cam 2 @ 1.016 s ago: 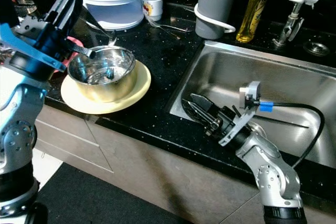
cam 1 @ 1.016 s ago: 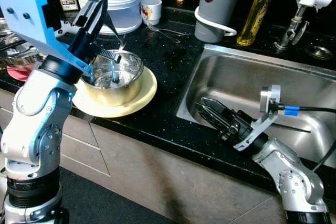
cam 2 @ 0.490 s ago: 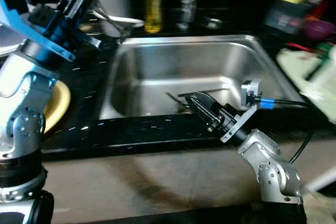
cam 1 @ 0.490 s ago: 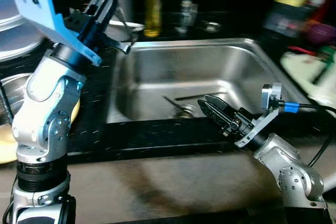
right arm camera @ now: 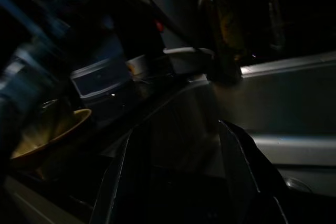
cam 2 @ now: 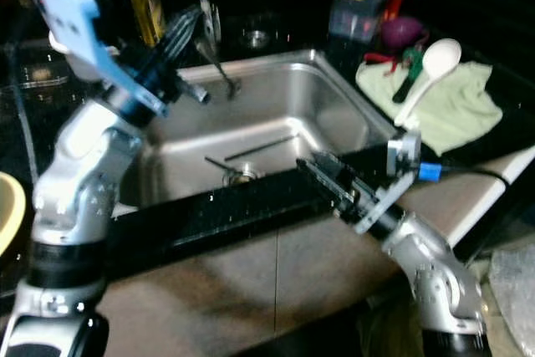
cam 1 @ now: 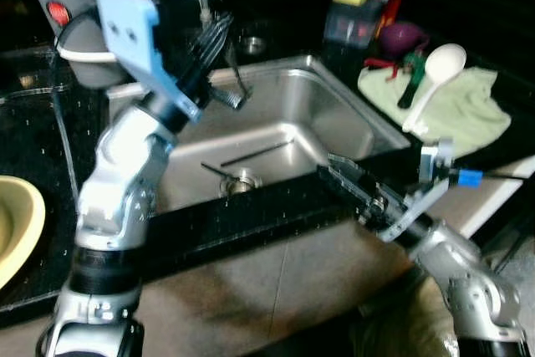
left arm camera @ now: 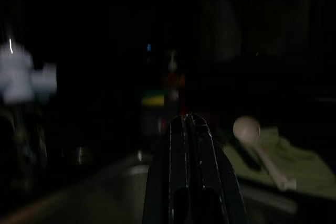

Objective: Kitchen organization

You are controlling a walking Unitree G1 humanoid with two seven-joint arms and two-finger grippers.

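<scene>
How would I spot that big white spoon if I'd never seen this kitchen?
Start at the steel sink and look along the black counter to its right, where a pale green cloth lies. The white spoon rests on it, bowl end farthest from the robot, beside a darker green-handled utensil.

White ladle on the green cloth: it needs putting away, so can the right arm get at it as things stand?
Probably yes: the ladle lies uncovered on the cloth, just beyond the open right gripper.

Dim, motion-blurred head views with steel glare; wrist views near-black and soft
</scene>
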